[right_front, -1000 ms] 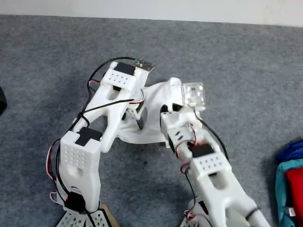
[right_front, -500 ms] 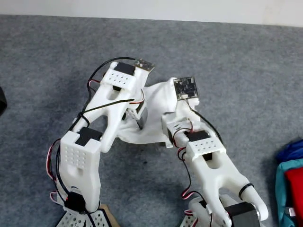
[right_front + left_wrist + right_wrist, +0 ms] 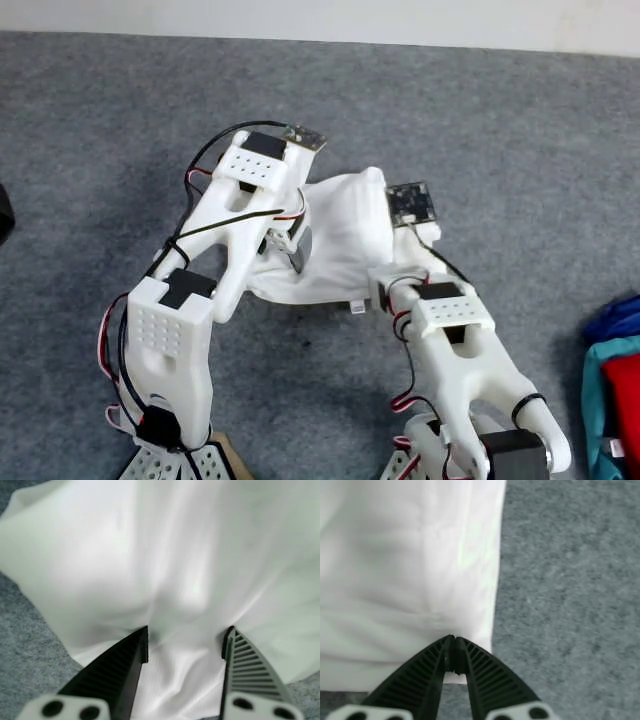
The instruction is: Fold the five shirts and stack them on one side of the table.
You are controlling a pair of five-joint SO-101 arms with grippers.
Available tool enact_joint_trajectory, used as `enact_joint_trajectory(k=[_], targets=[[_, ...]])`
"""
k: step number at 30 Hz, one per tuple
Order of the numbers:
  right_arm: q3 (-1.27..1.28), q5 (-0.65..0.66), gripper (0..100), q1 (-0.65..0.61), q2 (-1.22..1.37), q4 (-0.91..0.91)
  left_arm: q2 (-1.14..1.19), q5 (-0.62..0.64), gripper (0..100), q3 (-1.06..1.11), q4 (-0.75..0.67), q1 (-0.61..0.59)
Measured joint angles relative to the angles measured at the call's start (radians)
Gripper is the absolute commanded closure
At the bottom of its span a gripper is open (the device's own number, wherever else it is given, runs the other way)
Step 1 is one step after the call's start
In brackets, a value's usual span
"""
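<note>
Rumpled white fabric shirt [image 3: 345, 240] on the grey felt-covered table [image 3: 520, 130], between both arms. Left gripper [image 3: 187, 634]: jaws apart, straddling a fold. Right gripper [image 3: 454, 640]: jaws pinched on the hem. The shirt looks light and limp and will likely sag; it is best held at the edges.

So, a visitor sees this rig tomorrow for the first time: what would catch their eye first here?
A white shirt lies bunched in the middle of the grey table. The right gripper is shut on its edge, while the left gripper stands open over the cloth. A pile of coloured shirts sits at the high view's right edge.
</note>
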Motion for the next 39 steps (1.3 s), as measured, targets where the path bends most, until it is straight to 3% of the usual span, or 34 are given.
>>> enact_joint_trajectory(k=[7,13,17,26,33,39], targets=[[0.000,0.025,99.1,0.060,-0.012,0.077,0.000,0.000,75,-0.012,0.000,0.003],[0.002,-0.095,99.1,0.089,-0.245,0.078,0.002,0.000,75,-0.035,0.002,0.000],[-0.015,-0.114,99.1,0.031,-0.321,0.080,0.002,0.000,75,-0.035,0.002,0.018],[-0.256,-0.115,99.1,-0.132,0.037,-0.098,0.002,0.000,75,-0.035,0.002,0.064],[-0.454,-0.100,99.1,-0.140,0.385,-0.137,0.002,0.000,75,-0.035,0.002,0.064],[-0.433,-0.031,99.1,-0.124,0.408,-0.138,0.002,0.000,75,-0.035,0.002,0.064]])
